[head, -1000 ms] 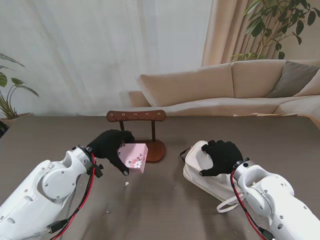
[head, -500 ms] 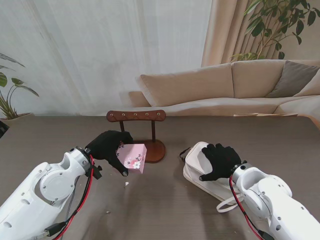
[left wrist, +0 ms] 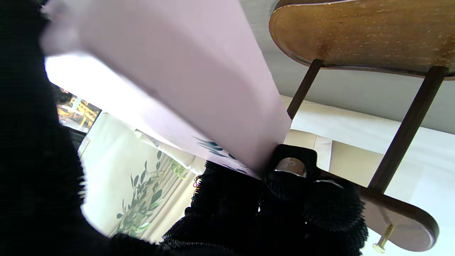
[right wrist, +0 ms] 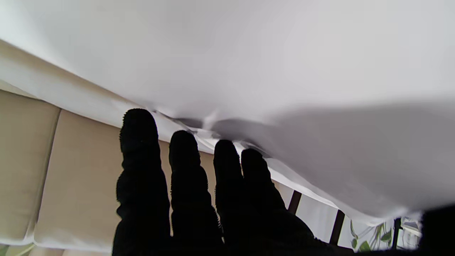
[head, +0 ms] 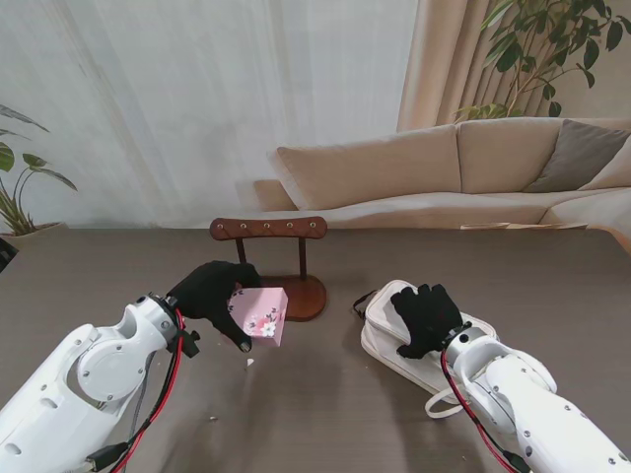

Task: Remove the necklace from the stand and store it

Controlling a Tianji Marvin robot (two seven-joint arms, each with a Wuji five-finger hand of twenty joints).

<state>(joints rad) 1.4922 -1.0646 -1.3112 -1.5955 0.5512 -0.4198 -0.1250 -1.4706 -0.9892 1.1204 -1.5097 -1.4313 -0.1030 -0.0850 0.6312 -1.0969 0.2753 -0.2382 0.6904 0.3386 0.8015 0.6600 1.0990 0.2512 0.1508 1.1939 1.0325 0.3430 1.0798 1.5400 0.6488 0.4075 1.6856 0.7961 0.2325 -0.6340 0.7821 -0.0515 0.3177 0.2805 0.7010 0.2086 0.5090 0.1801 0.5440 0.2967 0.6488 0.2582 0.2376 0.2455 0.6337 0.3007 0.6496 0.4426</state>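
At the far left edge we see the long green leaves of a potted plant (head: 15, 168) against a sheer white curtain. Our left arm, a smooth white shell with red cables along it, reaches in from the near left corner. Our left hand (head: 212, 289), in a knitted black glove, is closed around a small pink box (head: 261, 313) with a flower print, held tilted over the dark, matte table (head: 128, 266). In the left wrist view the box (left wrist: 185, 89) is a flat, pale pink card surface with a printed leaf motif near one edge, and the woolly fingertips (left wrist: 330, 206) curl against its corner.

Just beyond the box stands the wooden necklace stand (head: 271, 236): a rounded, polished brown bar with a row of small pegs, on two thin posts rising from an oval base. We cannot make out a necklace on its pegs or anywhere else in these views.

Near the box, on our side of it, a tiny white scrap (head: 249, 363) lies on the table.

To the right lies a white pouch (head: 394, 345), soft and rounded, with a loop strap trailing off its near end. Our right hand (head: 426, 317) rests flat on top of it, fingers extended and close together, gripping nothing. The right wrist view shows those four black fingers (right wrist: 181, 167) laid side by side against the smooth white surface.

Behind the table runs a beige fabric sofa (head: 444, 168) with a grey cushion (head: 582, 153), and a leafy plant (head: 542, 49) in the far right corner.
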